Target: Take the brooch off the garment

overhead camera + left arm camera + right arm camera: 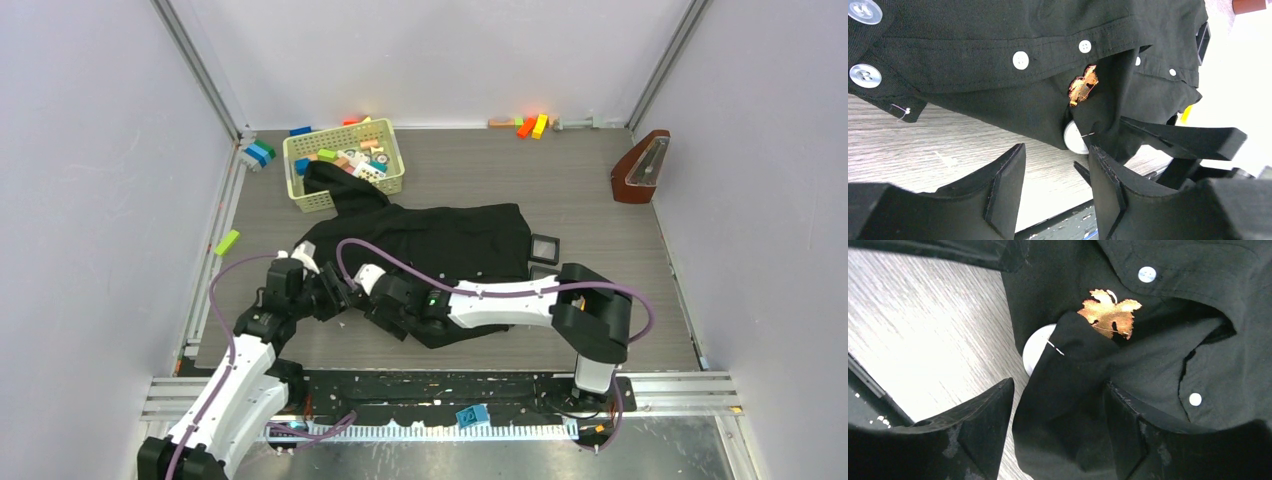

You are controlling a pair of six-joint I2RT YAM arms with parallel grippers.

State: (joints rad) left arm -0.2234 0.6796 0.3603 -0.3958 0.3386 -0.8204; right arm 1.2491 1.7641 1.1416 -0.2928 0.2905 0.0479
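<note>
Your left gripper [1057,148] has its 2 jaws apart, with only bare table [948,155] showing between them. Just beyond its right-hand fingertip a white disc [1074,137] peeks from under the edge of the garment [973,85]. A little farther ahead, the brooch [1083,85] sits on the black cloth. Your right gripper [1058,385] stands wide, and a fold of the garment fills the gap; you cannot tell whether it pinches. The brooch lies just past that fold, ahead of the gap, with 1 white button [1147,274] beyond it.
</note>
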